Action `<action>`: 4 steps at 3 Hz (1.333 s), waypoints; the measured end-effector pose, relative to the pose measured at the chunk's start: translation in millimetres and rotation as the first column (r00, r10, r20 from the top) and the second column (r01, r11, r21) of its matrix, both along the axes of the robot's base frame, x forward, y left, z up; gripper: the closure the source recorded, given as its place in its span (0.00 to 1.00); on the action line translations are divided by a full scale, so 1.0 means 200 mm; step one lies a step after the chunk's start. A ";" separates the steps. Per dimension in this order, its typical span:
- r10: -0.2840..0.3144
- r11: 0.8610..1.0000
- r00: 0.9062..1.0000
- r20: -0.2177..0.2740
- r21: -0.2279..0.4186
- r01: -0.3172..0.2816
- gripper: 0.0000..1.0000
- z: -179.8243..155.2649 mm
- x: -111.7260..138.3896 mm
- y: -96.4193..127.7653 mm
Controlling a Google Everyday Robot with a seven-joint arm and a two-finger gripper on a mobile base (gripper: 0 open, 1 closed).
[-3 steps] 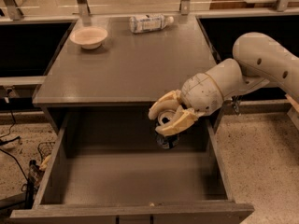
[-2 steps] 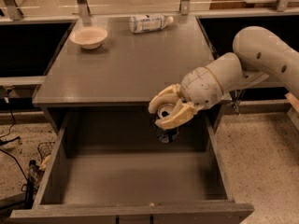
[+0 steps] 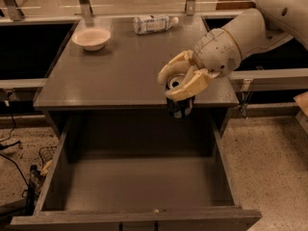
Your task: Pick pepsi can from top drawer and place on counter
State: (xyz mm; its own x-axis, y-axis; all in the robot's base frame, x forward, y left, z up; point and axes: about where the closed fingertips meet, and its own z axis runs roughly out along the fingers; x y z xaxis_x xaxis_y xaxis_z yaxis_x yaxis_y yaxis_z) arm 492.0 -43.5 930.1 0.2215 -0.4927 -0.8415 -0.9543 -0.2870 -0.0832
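Note:
My gripper [image 3: 177, 83] is shut on the pepsi can [image 3: 179, 105], a small dark can with a silver top. It holds the can upright in the air, level with the front edge of the counter [image 3: 120, 66] and above the back right of the open top drawer [image 3: 139, 182]. The cream fingers [image 3: 190, 86] wrap the can's top; its dark body hangs below them. The drawer is pulled out and holds nothing else that shows.
A pinkish bowl [image 3: 91, 37] sits at the counter's back left. A clear plastic bottle with a white label [image 3: 154, 23] lies at the back middle. Black recesses flank the counter. Metal rail posts stand behind. Cables lie on the floor at left.
The gripper has lifted the can up out of the drawer's back area to the height of the counter's front edge.

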 end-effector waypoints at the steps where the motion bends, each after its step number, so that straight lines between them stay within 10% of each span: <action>1: 0.000 1.000 1.000 0.000 0.000 0.000 1.00 0.00 0.00 0.00; 4: -0.022 1.000 0.999 0.042 0.008 0.022 1.00 0.16 0.28 0.02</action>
